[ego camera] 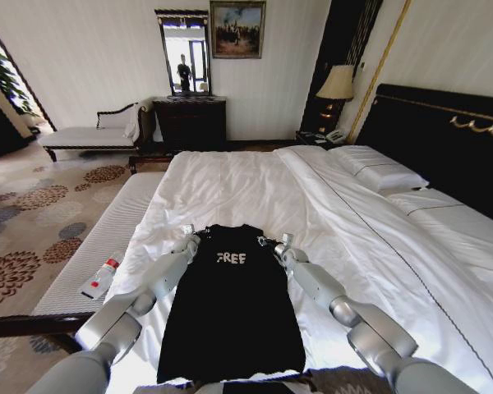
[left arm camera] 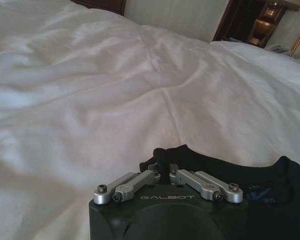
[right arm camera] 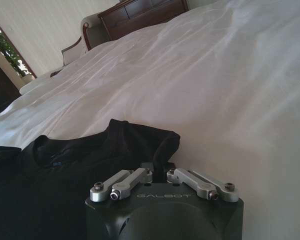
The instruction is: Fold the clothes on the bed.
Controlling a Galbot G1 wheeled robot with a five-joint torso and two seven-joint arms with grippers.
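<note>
Black T-shirt (ego camera: pixel 230 308) lies flat on the bed (ego camera: pixel 255 189), sides already folded in, with left claw (ego camera: pixel 188 235) and right claw (ego camera: pixel 281 245) each clamped on a shoulder corner — light, limp fabric, best gripped at such corners

Head camera looks across the bed (ego camera: pixel 255 185) from its side; both wrist cameras skim its sheet, sharing the T-shirt (ego camera: pixel 230 312).

Black "FREE" T-shirt (ego camera: pixel 230 308) flat, sleeves folded in, near foot of white bed (ego camera: pixel 255 185).
</note>
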